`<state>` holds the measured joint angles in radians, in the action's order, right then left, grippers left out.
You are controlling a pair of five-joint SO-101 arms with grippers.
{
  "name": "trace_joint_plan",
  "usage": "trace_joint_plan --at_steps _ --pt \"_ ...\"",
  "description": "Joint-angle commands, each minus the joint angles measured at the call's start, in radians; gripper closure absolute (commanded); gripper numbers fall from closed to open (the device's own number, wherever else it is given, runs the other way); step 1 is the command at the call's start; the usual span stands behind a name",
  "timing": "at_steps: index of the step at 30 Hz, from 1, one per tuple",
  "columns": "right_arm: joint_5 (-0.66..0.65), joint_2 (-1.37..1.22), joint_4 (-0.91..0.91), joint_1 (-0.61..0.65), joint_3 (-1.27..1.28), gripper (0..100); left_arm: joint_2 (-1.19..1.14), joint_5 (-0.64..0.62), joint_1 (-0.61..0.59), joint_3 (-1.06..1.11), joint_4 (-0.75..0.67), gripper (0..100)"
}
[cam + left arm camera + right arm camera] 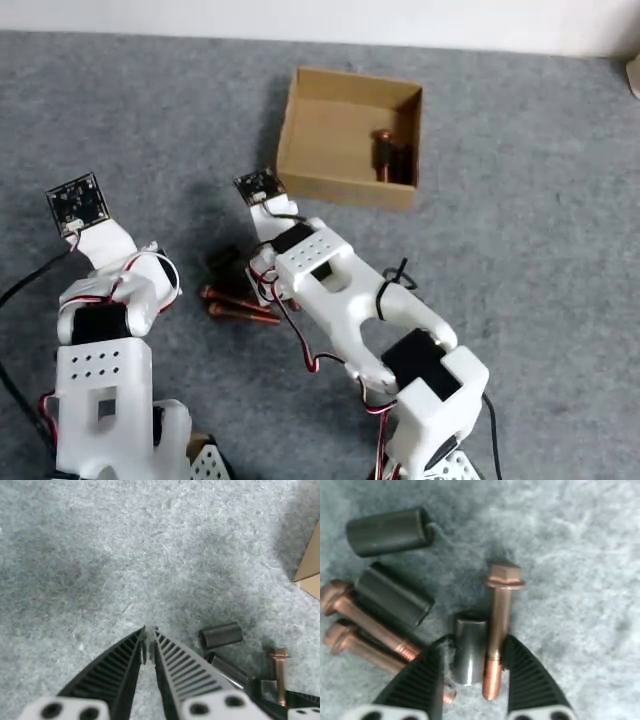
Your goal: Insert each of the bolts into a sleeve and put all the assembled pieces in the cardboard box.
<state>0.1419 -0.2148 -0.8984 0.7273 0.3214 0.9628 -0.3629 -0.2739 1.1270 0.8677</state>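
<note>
**High view.** Box [345, 186] at 12 o'clock on the mat [540, 250], open-topped. Holds two assembled pieces [385, 155] against its 3 o'clock wall. Two loose bolts [240, 302] side by side at 7 o'clock of the box, well apart from it. One dark sleeve [222, 260] just at their 12 o'clock. Right arm [340, 290] bent over this cluster from 4 o'clock. Left arm [100, 310] at 9 o'clock of the cluster, clear of it.

**Left wrist view.** Left gripper [149, 632]: fingers together, nothing between them, over bare mat. Near it one sleeve [221, 635], a second [227, 669] just beside that, then a bolt [279, 672]. Box corner [310, 565] farther off.

**Right wrist view.** Right gripper [476, 645]: fingers apart, flanking one sleeve [470, 652] and one bolt [499, 625]. These two lie touching, side by side, the bolt not inside the sleeve. Cannot tell whether the pads press them. Nearby, two more sleeves [387, 530] [395, 597], the nearer resting alongside two further bolts [365, 617].

**Hazards, as judged.**
- Risk of clamping bolt and sleeve together unassembled, both sitting between the fingers.
- Risk of a round part rolling or squirting out under a squeeze on two cylinders at once.
- Risk of nudging the neighbouring bolt, its threaded end lying close by one finger.
- No support from the left gripper for insertion while pressed shut and off to the side.
</note>
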Motion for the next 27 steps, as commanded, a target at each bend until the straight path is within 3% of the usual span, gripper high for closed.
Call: trace_joint_plan --at_steps 1,11,17,27 --pt "0.005 0.053 -0.001 -0.005 -0.007 99.4 -0.002 0.002 0.022 -0.021 -0.018 96" --pt "0.005 0.058 -0.004 0.001 -0.010 99.4 -0.002 0.002 0.022 -0.021 -0.018 96" --pt "0.005 0.206 -0.008 -0.001 -0.001 99.4 -0.002 0.002 0.022 -0.021 -0.018 96" --pt "-0.058 0.417 -0.147 -0.113 0.035 99.4 -0.002 0.002 0.019 -0.021 -0.018 96"
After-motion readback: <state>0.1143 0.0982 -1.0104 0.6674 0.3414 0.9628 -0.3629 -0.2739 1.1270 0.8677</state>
